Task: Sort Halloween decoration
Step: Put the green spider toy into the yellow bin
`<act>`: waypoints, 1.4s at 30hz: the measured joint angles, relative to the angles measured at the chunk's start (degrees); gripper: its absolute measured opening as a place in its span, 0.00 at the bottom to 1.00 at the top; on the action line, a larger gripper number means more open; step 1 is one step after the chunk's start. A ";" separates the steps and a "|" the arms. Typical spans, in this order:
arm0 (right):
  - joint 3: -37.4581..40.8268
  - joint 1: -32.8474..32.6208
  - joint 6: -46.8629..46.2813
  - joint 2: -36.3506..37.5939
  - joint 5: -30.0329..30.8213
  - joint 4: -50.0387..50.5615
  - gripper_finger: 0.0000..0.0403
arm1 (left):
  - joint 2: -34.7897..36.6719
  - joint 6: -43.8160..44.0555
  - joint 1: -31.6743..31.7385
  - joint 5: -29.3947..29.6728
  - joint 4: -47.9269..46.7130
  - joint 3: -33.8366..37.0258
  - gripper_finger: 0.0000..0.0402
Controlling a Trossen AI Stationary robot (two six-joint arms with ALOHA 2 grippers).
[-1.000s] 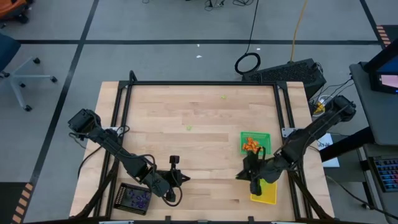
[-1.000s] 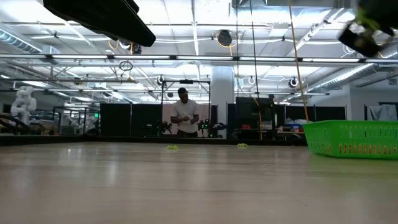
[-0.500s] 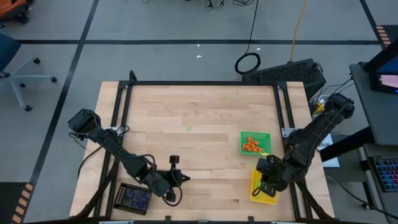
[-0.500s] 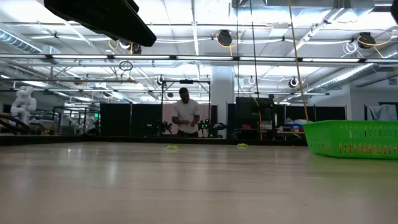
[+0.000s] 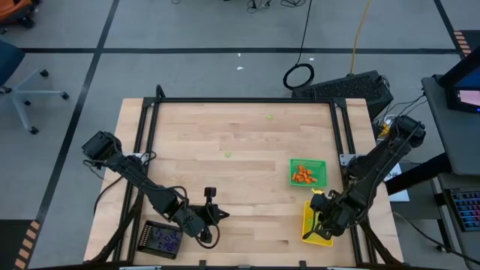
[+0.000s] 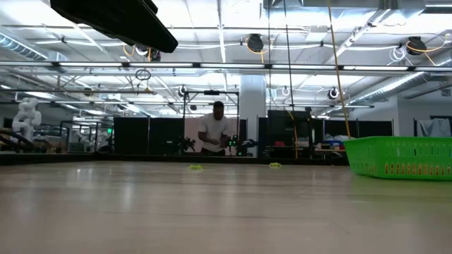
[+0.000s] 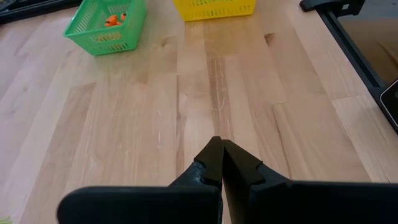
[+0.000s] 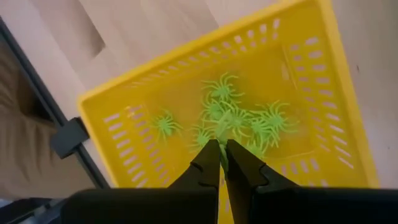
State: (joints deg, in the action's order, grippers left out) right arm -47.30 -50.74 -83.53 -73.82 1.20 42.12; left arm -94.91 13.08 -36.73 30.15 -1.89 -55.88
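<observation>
Several lime green spider trinkets (image 8: 239,118) lie in the yellow tray (image 8: 205,46), and my right gripper (image 8: 221,148) hangs shut just above them, pointing steeply down. In the high view it (image 5: 315,225) covers much of that tray (image 5: 321,240). Orange trinkets (image 5: 302,175) lie in the green tray (image 5: 321,163). Purple ones fill the black tray (image 5: 162,238). Two loose lime green trinkets (image 5: 228,154) (image 5: 270,116) rest on the bare wood. My left gripper (image 7: 221,144) waits shut above the table near the black tray. My right gripper's shut fingertips (image 8: 211,152) stand right in front of one lime green spider (image 8: 221,124) in the yellow tray. I cannot tell whether they hold or touch it.
A black frame (image 5: 247,100) borders the wooden table. The middle and far parts of the tabletop (image 5: 225,127) hold only the two loose trinkets, also seen far off in the low view (image 6: 195,167) (image 6: 275,166). A person (image 6: 214,132) stands in the room beyond the table.
My right gripper has gone from beside the green tray's near edge toward the table's near right corner, and now stands over the yellow tray. It has sunk a little, tipped steeply downward and rolled about its own line. It stayed shut. It has left the low view.
</observation>
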 joint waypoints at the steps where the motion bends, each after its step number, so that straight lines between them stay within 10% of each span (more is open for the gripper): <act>1: -0.01 0.00 0.01 -0.41 -0.01 -0.32 0.00 | 0.00 0.00 0.01 0.00 0.01 0.00 0.02; 13: -0.01 0.02 0.39 -1.77 1.37 -0.14 0.01 | 0.00 0.00 0.00 0.10 0.02 0.00 0.02; 30: -4.36 0.13 0.42 -1.12 3.52 5.78 0.33 | 0.00 0.00 0.00 0.11 0.07 0.00 0.02; 42: -20.59 2.10 11.66 -1.07 39.69 13.43 0.31 | 0.00 -3.10 0.02 1.55 0.05 0.00 0.02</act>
State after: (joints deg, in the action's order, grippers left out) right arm -67.89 -48.64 -71.87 -74.89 40.90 55.55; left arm -94.91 9.98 -36.71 31.70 -1.84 -55.88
